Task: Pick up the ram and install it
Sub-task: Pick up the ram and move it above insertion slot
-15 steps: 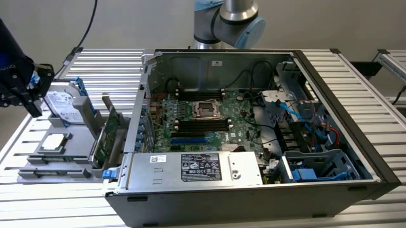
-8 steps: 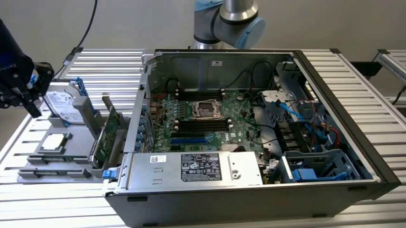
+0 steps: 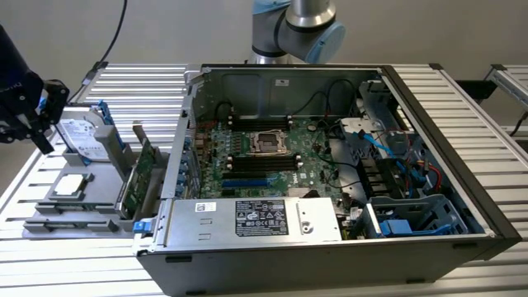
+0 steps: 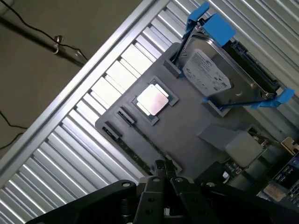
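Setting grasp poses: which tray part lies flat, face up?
The CPU, lying silver lid up. The drive leans upright, the card stands on edge, and the ram sits edge-up.

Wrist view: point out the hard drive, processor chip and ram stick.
Hard drive point(image 4: 208, 74): wrist view, white label.
Processor chip point(image 4: 152, 99): wrist view, metal lid.
Ram stick point(image 4: 133, 154): wrist view, green board's middle.
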`<state>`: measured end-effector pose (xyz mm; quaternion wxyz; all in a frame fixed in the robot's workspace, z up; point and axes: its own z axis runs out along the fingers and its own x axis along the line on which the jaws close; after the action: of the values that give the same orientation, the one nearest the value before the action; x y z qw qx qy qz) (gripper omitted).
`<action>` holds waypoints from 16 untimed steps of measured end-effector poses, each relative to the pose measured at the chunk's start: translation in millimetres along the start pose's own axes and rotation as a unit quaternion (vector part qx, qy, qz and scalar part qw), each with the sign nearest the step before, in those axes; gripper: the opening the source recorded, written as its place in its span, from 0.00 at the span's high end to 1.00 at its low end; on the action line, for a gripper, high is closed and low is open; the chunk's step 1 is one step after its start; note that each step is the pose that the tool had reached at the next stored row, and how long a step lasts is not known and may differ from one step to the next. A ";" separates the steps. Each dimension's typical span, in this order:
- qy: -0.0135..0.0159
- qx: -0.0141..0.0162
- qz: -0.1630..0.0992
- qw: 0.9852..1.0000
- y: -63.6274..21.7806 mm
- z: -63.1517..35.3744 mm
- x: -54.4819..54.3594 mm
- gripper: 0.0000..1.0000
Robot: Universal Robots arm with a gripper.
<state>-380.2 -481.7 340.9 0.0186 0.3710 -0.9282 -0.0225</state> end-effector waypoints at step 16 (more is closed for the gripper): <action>0.008 0.003 -0.144 0.989 -0.4 6.9 -0.1 0.89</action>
<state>-380.2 -481.7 334.1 0.0217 0.5014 -0.8647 -0.0196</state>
